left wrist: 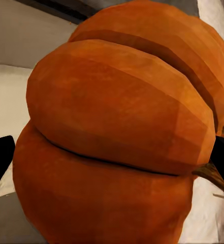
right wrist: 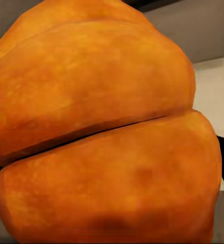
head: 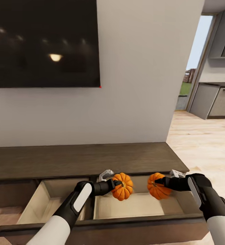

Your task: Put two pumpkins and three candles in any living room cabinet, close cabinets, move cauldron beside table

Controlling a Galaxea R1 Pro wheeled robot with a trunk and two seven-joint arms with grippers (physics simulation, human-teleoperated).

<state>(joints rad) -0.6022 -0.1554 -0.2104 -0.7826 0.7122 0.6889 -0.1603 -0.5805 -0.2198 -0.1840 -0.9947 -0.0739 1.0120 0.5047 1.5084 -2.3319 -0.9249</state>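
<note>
Pumpkins held above open cabinet drawer (head: 139, 206), left claw (head: 116, 184) clamping one pumpkin (head: 123, 186), right claw (head: 159, 181) clamping other pumpkin (head: 158, 186)

Two orange ribbed pumpkins (head: 123, 190) (head: 157, 186), dark-brown cabinet (head: 85, 160) with pale interior, black screen (head: 44, 42)

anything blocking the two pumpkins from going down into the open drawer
Nothing visible does. Both pumpkins hang in the grippers over the open drawer, whose pale floor below them looks bare.
</note>
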